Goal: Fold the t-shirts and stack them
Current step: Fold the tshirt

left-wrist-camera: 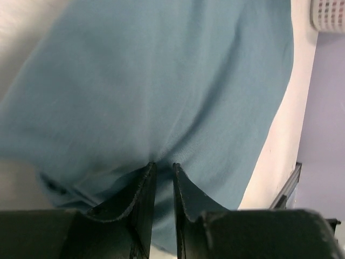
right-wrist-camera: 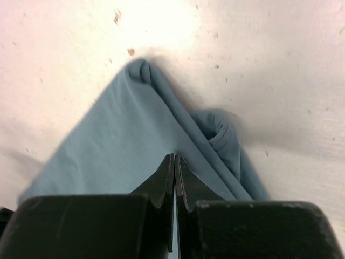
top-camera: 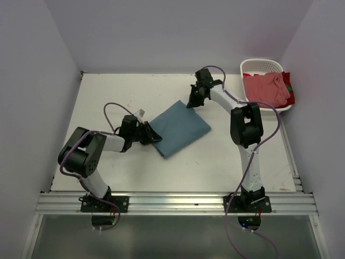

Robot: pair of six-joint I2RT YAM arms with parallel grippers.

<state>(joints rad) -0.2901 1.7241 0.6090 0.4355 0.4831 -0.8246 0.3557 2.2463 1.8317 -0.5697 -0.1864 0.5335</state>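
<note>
A teal-blue t-shirt (top-camera: 180, 129) lies folded into a rough square in the middle of the white table. My left gripper (top-camera: 153, 135) is at its left corner; in the left wrist view the jaws (left-wrist-camera: 161, 164) stand nearly closed over the teal cloth (left-wrist-camera: 161, 81). My right gripper (top-camera: 193, 102) is at the shirt's far corner; in the right wrist view it (right-wrist-camera: 174, 156) is shut on a fold of the teal cloth (right-wrist-camera: 118, 140). A salmon pink t-shirt (top-camera: 264, 89) lies crumpled in the basket.
A white slotted basket (top-camera: 262, 63) stands at the far right corner against the wall; a part of it shows in the left wrist view (left-wrist-camera: 329, 13). Purple walls close in the table on three sides. A metal rail (top-camera: 172, 202) runs along the near edge.
</note>
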